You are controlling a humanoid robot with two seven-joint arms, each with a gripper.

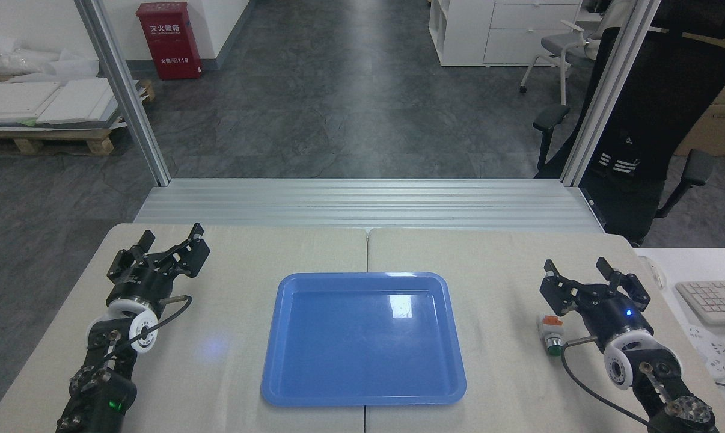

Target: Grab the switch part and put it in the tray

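Observation:
The switch part (pixel 550 332) lies on the table at the right, white body with an orange end and a green button pointing toward me. It sits just left of my right arm's wrist and below the gripper's left finger. My right gripper (pixel 575 265) is open, fingers spread and pointing away, with nothing between them. The blue tray (pixel 290 355) rests at the table's middle and holds nothing. My left gripper (pixel 172 235) stands open at the far left, well apart from the tray.
A white keyboard (pixel 712 302) and a power strip (pixel 712 355) sit on a side desk at the right. An aluminium rail (pixel 362 203) runs along the table's far edge. A black office chair (pixel 651 120) stands behind the right frame post.

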